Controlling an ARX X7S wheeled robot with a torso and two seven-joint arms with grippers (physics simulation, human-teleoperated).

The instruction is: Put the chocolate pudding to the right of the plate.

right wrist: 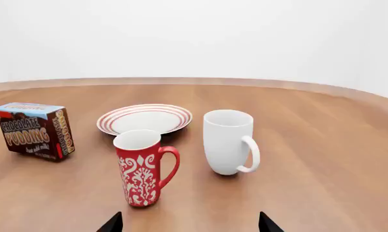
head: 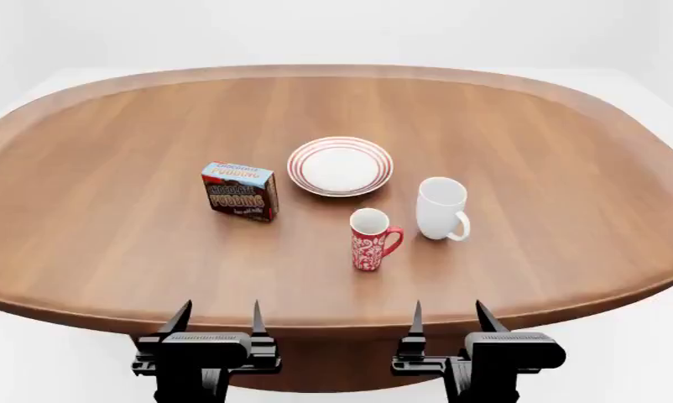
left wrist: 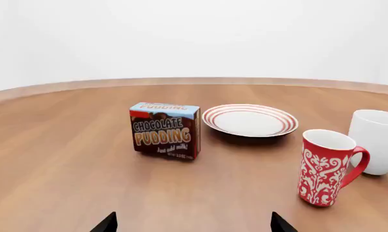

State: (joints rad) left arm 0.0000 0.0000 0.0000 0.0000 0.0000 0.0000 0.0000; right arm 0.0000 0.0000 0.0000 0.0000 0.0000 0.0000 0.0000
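The chocolate pudding (head: 240, 191) is a dark brown carton with a blue and red top, standing on the table just left of the plate (head: 340, 165), which is white with red rings. The carton (left wrist: 165, 130) and plate (left wrist: 249, 120) show in the left wrist view too, and again as carton (right wrist: 35, 131) and plate (right wrist: 144, 118) in the right wrist view. My left gripper (head: 216, 318) and right gripper (head: 447, 317) both hover open at the table's near edge, far from the carton, holding nothing.
A red patterned mug (head: 370, 239) stands in front of the plate, and a plain white mug (head: 442, 208) is to its right. The round wooden table (head: 538, 134) has bare wood to the right of the plate.
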